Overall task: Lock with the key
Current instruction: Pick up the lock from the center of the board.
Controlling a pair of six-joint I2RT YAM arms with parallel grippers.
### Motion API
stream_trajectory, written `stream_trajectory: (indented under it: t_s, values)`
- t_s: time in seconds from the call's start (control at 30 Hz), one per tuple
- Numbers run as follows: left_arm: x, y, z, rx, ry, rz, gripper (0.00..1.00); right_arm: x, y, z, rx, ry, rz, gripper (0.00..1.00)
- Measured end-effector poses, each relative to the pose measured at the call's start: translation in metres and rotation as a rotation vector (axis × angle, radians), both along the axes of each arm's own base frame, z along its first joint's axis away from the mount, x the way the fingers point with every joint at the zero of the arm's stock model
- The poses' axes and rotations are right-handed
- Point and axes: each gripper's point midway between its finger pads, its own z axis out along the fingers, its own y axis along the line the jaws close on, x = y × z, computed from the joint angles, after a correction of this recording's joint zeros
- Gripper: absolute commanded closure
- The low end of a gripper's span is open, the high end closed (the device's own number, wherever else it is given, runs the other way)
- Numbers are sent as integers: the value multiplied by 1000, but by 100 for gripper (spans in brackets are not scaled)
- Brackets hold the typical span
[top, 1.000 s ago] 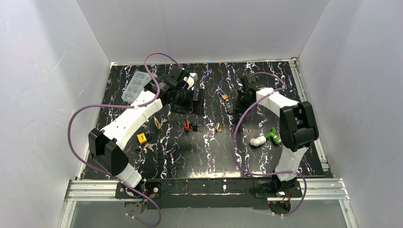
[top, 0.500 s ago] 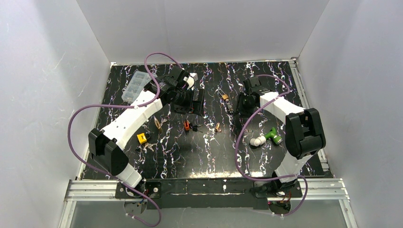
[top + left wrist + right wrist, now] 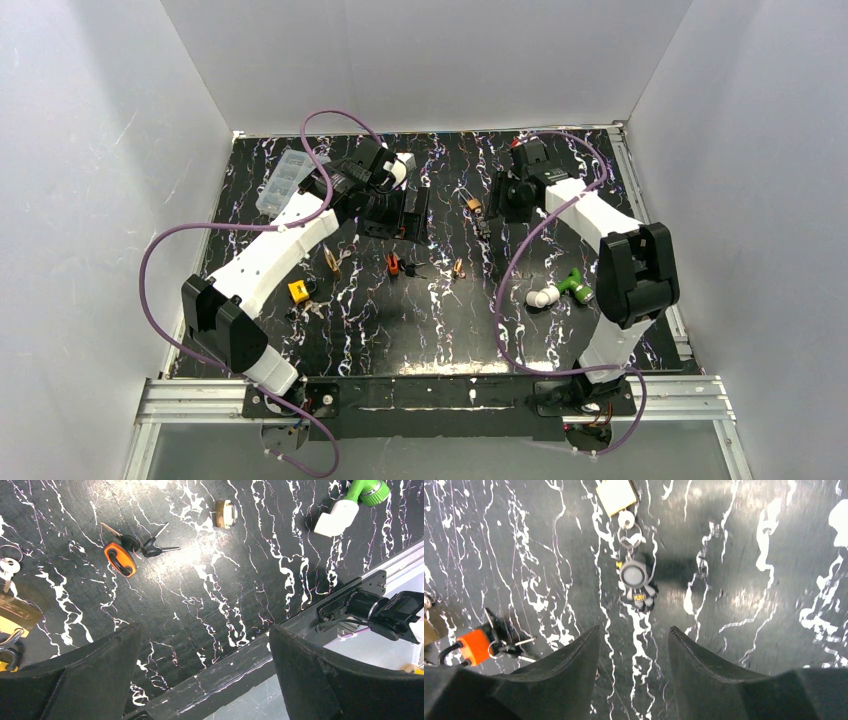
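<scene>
Right pincer (image 3: 634,635) has opened and drawn back, jaws now apart.
Left pincer (image 3: 204,635) gapes idle over the orange lock (image 3: 120,559); the key (image 3: 626,519) sits at the brass lock (image 3: 615,495) on the bench (image 3: 749,555). Best pinch the key head, not its charm (image 3: 636,582), and twist squarely.
</scene>
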Motion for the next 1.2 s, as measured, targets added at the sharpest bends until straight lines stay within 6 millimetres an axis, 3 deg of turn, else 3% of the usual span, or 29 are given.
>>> stream_trajectory:
  t_s: [0.1,0.4,0.5,0.7,0.87,1.03,1.2]
  values:
    - [0,0,0,-1,-1,-2,3,11,2,-3,-24,-17,42,40]
    - [0,0,1,-1,-3,-5,2,16,-1,-46,-111,74,100,39]
    - [0,1,1,-2,-5,-5,3,23,3,-43,-126,72,118,38]
    - [-1,2,5,-2,-3,-5,2,67,27,-28,-156,-11,199,38]
    - [0,1,15,-12,-19,-5,2,88,31,-43,-226,2,264,38]
    - [1,1,24,-19,-33,-6,2,93,30,-64,-267,58,318,38]
    - [0,4,23,-12,-27,-3,2,90,32,-68,-286,78,354,40]
